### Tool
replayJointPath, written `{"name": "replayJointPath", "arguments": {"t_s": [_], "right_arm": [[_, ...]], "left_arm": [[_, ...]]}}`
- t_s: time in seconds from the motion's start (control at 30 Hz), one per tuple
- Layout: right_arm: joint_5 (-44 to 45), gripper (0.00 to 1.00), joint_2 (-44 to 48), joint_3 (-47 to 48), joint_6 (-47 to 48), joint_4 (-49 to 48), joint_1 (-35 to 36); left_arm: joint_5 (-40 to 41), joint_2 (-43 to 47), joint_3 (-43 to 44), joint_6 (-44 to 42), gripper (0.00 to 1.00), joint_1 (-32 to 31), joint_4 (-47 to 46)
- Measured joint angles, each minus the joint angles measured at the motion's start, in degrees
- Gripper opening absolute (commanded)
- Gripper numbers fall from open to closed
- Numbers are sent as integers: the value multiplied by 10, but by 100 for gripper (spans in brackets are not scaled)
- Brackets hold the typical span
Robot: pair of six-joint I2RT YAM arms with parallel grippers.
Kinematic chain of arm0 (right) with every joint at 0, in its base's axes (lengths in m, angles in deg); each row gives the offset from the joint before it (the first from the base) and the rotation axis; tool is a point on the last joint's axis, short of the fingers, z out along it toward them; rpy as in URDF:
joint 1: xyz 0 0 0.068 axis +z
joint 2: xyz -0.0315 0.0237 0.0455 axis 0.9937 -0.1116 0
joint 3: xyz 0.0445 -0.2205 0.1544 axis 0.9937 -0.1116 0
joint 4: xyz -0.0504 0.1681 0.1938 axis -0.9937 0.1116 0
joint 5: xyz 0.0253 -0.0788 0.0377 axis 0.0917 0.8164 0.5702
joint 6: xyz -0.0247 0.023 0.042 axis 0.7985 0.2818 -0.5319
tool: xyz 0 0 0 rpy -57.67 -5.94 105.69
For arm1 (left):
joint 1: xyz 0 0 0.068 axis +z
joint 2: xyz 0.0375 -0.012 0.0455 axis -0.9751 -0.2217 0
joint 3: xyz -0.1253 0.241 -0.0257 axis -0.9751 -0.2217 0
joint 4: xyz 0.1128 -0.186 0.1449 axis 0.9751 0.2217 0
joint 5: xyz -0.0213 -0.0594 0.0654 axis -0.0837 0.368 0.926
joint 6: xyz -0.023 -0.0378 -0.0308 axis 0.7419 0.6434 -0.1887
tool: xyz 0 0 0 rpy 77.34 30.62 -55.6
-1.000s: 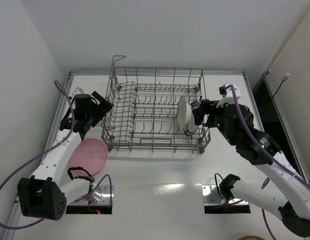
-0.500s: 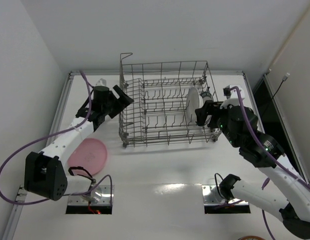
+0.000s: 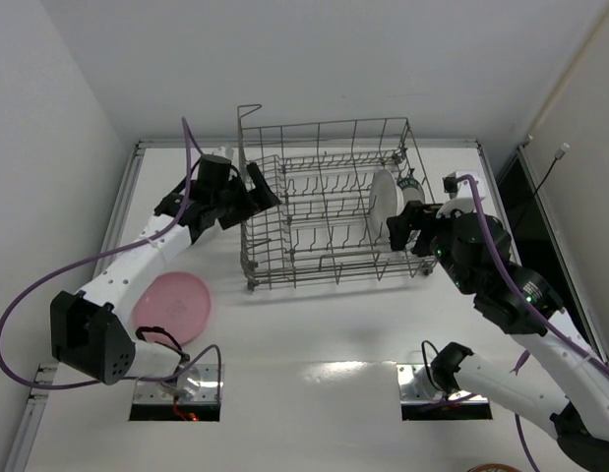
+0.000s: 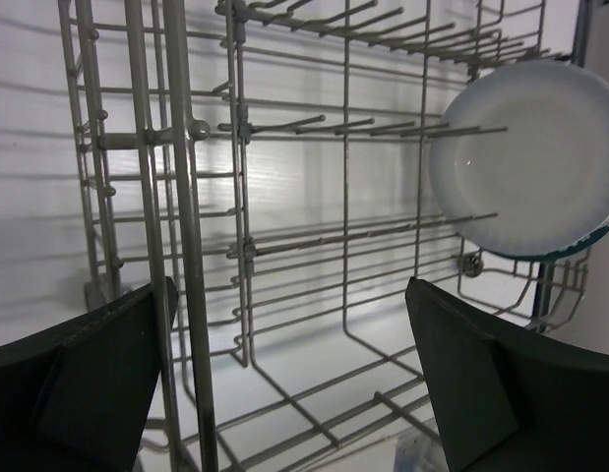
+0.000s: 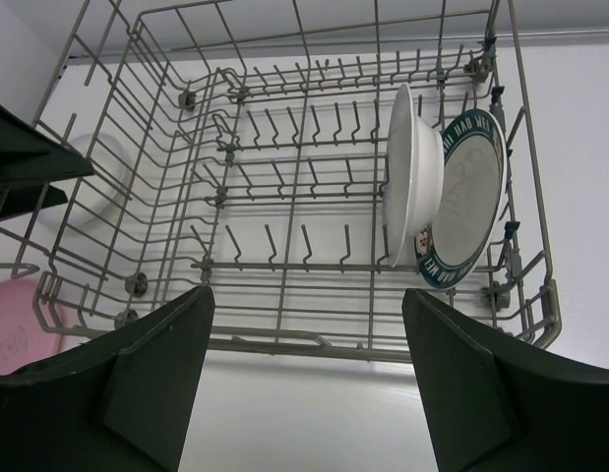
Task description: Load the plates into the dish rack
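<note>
**A:** Where are the plates, and why there?

**B:** Two stand on edge at the right end of the large grey wire dish rack (image 3: 314,211). One is a plain white round plate (image 5: 407,177). Just beside it is a white plate with a dark teal patterned rim (image 5: 471,187). Upright tines prop both. A pale pink round plate (image 3: 171,303) lies flat on the white table (image 3: 314,334), left of the rack, not yet loaded.

**A:** And the grippers?

**B:** Your left gripper (image 4: 289,295) is spread wide and empty. An upright wire of the rack's left wall stands between its fingers, and I cannot tell whether it touches them. Your right gripper (image 5: 306,295), near the rack's right end, is spread wide too and holds nothing.
</note>
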State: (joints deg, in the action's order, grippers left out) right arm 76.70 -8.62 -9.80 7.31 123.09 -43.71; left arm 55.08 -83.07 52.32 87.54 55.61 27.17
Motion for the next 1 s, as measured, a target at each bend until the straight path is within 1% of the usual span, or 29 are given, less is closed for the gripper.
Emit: {"name": "replayJointPath", "arguments": {"t_s": [0.2, 0.27, 0.37, 0.47, 0.6, 0.67, 0.8, 0.87, 0.9, 1.0], "right_arm": [[0, 75, -2, -2, 0, 0, 0], [0, 75, -1, -4, 0, 0, 0], [2, 75, 3, -7, 0, 0, 0], [6, 75, 5, -7, 0, 0, 0], [10, 75, 7, -9, 0, 0, 0], [10, 75, 8, -10, 0, 0, 0], [13, 77, 11, -10, 0, 0, 0], [15, 77, 14, -12, 0, 0, 0], [15, 77, 15, -14, 0, 0, 0], [16, 77, 17, -17, 0, 0, 0]], "left_arm": [[-30, -12, 75, -33, 100, 1, 99], [-41, -17, 101, -40, 100, 1, 118], [-47, -18, 159, -58, 100, 2, 125], [-73, -16, 211, -68, 100, 11, 90], [-80, 0, 245, -85, 100, 26, 64], [-53, 3, 258, -95, 100, 35, 71], [75, -2, 263, -115, 100, 51, 113], [138, -3, 240, -120, 100, 59, 120], [182, -4, 219, -122, 100, 64, 127], [259, -14, 166, -122, 100, 73, 135]]}}
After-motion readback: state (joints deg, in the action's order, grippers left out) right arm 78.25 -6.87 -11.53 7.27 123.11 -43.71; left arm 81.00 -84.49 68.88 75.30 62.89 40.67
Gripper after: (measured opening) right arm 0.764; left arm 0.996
